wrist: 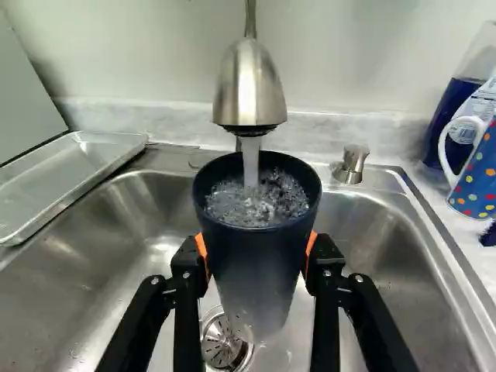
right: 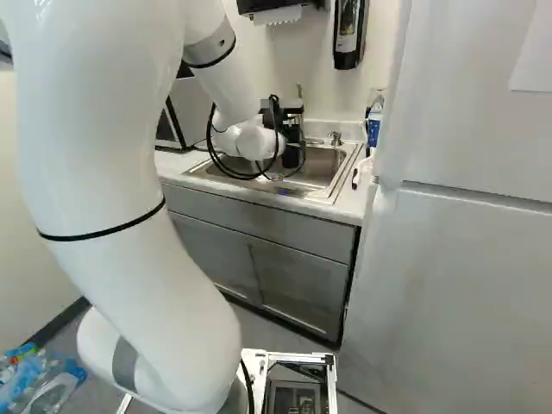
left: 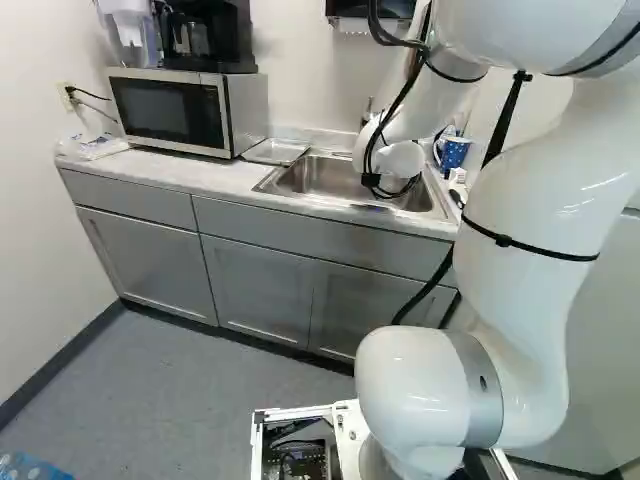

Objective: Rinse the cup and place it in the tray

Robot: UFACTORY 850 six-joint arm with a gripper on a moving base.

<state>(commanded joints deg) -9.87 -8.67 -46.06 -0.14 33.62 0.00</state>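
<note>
Our gripper (right: 291,142) grasps the dark cup (wrist: 260,267) from both sides, over the sink (wrist: 108,240); water from the faucet (wrist: 249,85) runs into it. We see the metal tray (wrist: 81,167) beside the sink and a dotted mug (wrist: 474,182) on the counter (left: 215,178).

No wording, number or sign can be read — the print is too small or blurred. Beside the sink (wrist: 387,240), a bottle (wrist: 443,116) carries a white label (wrist: 466,133) with illegible print — and on the wall above the sink, a black dispenser (right: 346,59) bears a pale label, its print also illegible
</note>
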